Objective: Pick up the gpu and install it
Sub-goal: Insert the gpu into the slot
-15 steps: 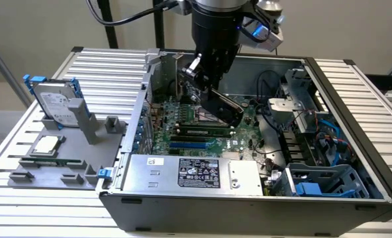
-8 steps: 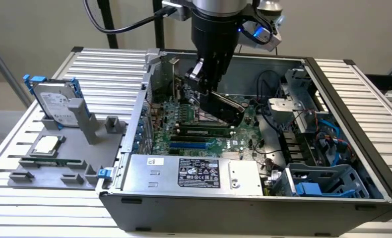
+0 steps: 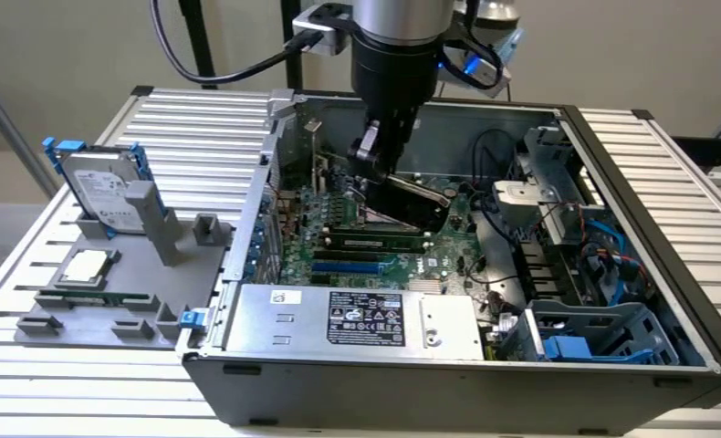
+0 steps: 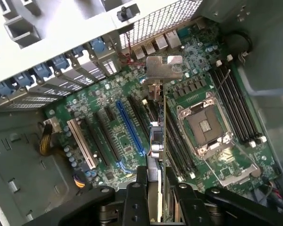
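The end effector [image 4: 155, 186] grips the gpu [image 4: 156, 141] and holds it on its edge over the motherboard [image 4: 104, 132], between the blue slot [image 4: 129, 125] and the CPU socket [image 4: 205, 127]. The card's silver bracket [image 4: 162, 68] is at the rear side of the motherboard. Outside the case [image 3: 458, 383], well apart from the motherboard, a hard drive [image 3: 102, 196] stands on the bench [image 3: 80, 401]

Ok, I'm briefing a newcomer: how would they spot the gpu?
Look inside the open computer case, above the green motherboard. The gpu is the thin black-faced card held by the gripper; unlike the seated parts below, it hangs tilted with a silver end bracket.
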Robot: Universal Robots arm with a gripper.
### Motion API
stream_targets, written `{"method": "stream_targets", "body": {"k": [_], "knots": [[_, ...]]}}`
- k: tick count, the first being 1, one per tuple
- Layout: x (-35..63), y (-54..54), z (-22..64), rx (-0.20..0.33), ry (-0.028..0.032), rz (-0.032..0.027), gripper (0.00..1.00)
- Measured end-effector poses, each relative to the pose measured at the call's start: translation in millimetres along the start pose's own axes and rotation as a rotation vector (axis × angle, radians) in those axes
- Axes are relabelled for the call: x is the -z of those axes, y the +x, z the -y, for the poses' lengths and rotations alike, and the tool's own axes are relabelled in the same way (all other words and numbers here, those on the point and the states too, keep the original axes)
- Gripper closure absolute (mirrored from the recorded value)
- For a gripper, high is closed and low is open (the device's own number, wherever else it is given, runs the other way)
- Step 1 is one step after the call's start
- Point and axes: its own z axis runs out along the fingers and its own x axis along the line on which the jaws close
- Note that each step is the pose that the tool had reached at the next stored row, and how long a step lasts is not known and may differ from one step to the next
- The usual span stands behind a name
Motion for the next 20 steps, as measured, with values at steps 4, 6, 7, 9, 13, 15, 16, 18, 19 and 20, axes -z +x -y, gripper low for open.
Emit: {"method": "stream_targets", "body": {"k": [4, 6, 7, 9, 13, 15, 16, 18, 19, 20], "knots": [[-5.3, 0.3, 0.1, 0.074, -0.0037, -0.0004, 1.00], [-8.0, 0.5, 0.1, 0.110, -0.0056, -0.0006, 1.00], [-9.1, 0.6, 0.1, 0.127, -0.0065, -0.0009, 1.00], [-11.8, 0.8, 0.2, 0.164, -0.0084, -0.0012, 1.00], [-17.4, 1.1, 0.2, 0.236, -0.0127, -0.0017, 1.00], [-20.6, 1.3, 0.3, 0.273, -0.0151, -0.0021, 1.00], [-22.1, 1.4, 0.3, 0.291, -0.0162, -0.0023, 1.00], [-25.3, 1.6, 0.3, 0.327, -0.0186, -0.0025, 1.00], [-27.0, 1.8, 0.4, 0.341, -0.0200, -0.0025, 1.00], [-28.5, 2.1, 0.6, 0.354, -0.0216, -0.0025, 1.00]]}}
